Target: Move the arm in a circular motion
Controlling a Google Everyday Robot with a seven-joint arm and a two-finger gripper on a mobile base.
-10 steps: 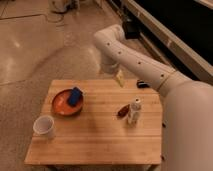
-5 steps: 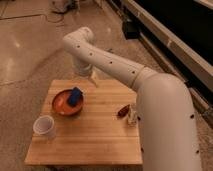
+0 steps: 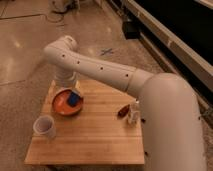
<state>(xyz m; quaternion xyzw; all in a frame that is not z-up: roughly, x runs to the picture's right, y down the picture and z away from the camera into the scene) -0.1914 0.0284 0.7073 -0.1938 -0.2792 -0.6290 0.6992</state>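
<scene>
jaws' state i cannot tell; gripper (image 3: 70,87) over one bowl (image 3: 58,104); one arm (image 3: 100,70), one cup (image 3: 45,126).

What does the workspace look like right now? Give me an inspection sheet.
Surface: wooden table, level.
Job's things: white arm reaching across the table, elbow above the far left corner.
Clutter: orange bowl holding a blue object; white cup; small bottle beside a brown item.
Gripper: gripper hangs just behind the bowl.
Cables: dark cable on the floor, far left.
Surroundings: speckled floor, blue cross mark.
</scene>
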